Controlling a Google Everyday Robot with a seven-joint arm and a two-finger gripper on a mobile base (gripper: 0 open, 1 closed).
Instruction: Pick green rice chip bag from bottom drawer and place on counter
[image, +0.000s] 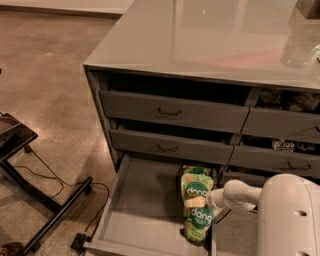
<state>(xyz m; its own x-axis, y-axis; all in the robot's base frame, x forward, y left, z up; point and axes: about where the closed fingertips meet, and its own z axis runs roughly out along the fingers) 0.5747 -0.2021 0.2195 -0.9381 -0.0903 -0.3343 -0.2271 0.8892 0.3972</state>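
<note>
The bottom drawer is pulled open, with a flat grey floor. Two alike light-green "dang" pouches lie along its right side, one behind the other: the rear pouch and the front pouch. I cannot tell which is the green rice chip bag of the task. My gripper reaches in from the right on a white arm. It sits low over the spot where the two pouches meet. The glossy grey counter is the cabinet's top.
Grey drawer fronts with dark handles stand above the open drawer. More drawers with packets are at the right. A clear object stands on the counter's right. A black stand and cables lie on the floor at left.
</note>
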